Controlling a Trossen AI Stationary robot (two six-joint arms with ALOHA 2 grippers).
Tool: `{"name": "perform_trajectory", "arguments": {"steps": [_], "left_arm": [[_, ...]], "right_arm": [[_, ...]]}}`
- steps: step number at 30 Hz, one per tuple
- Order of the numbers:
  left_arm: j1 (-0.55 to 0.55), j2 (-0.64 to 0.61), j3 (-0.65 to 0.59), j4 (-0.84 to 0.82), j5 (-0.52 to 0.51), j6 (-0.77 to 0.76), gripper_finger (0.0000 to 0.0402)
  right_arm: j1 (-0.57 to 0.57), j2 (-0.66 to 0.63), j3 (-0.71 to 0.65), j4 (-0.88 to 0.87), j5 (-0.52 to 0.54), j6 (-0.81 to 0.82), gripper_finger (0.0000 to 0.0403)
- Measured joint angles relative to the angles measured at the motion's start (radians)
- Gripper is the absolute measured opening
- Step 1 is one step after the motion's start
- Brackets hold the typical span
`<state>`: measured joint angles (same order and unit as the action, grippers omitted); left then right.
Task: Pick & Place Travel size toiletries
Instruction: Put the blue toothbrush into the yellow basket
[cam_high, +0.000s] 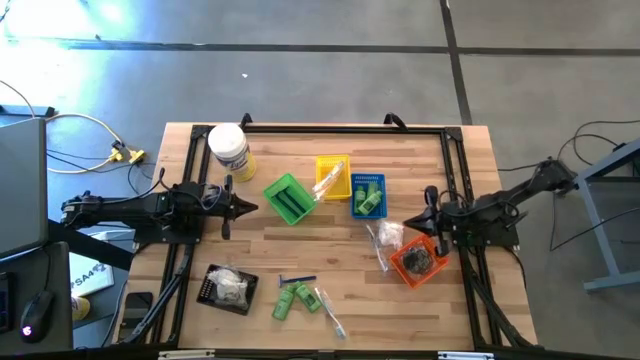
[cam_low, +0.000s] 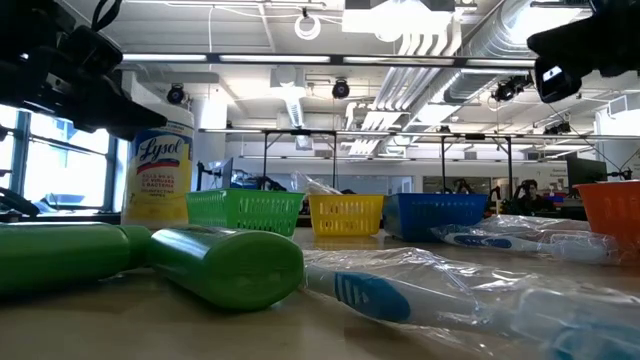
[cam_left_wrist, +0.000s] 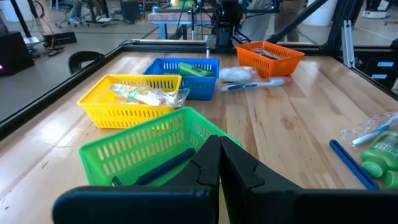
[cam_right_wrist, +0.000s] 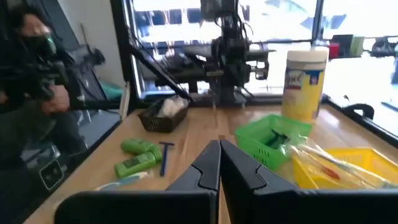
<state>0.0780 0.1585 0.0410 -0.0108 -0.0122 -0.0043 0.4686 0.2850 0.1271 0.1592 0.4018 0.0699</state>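
Loose toiletries lie near the table's near edge: two green bottles (cam_high: 291, 299) (cam_low: 222, 266), a thin blue stick (cam_high: 297, 280) and a wrapped toothbrush (cam_high: 330, 311) (cam_low: 372, 295). Clear wrapped packets (cam_high: 384, 238) lie beside the orange basket (cam_high: 419, 261). The green basket (cam_high: 289, 198), the yellow basket (cam_high: 333, 178) and the blue basket (cam_high: 367, 196) each hold items. My left gripper (cam_high: 243, 207) (cam_left_wrist: 219, 169) hovers shut left of the green basket. My right gripper (cam_high: 427, 212) (cam_right_wrist: 219, 165) is shut above the table, close to the orange basket.
A big white jar with a yellow label (cam_high: 229, 150) stands at the far left. A black tray (cam_high: 227, 288) with wrapped items sits at the near left. A black frame rail (cam_high: 340, 128) borders the table. A person (cam_right_wrist: 31, 87) shows beyond the table in the right wrist view.
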Motion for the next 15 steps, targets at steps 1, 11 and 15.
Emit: {"name": "perform_trajectory", "arguments": {"steps": [1, 11, 15], "left_arm": [[0.0, 0.0, 0.0, 0.001, -0.001, -0.001, 0.0], [0.0, 0.0, -0.001, 0.008, -0.01, -0.05, 0.0], [0.0, 0.0, -0.001, 0.008, -0.01, -0.057, 0.0]], "right_arm": [[0.0, 0.045, 0.029, -0.005, 0.001, 0.012, 0.0002], [-0.024, 0.556, 0.399, -0.287, 0.12, 0.334, 0.0002], [-0.071, 0.747, 0.533, -0.392, 0.12, 0.456, 0.0002]]}}
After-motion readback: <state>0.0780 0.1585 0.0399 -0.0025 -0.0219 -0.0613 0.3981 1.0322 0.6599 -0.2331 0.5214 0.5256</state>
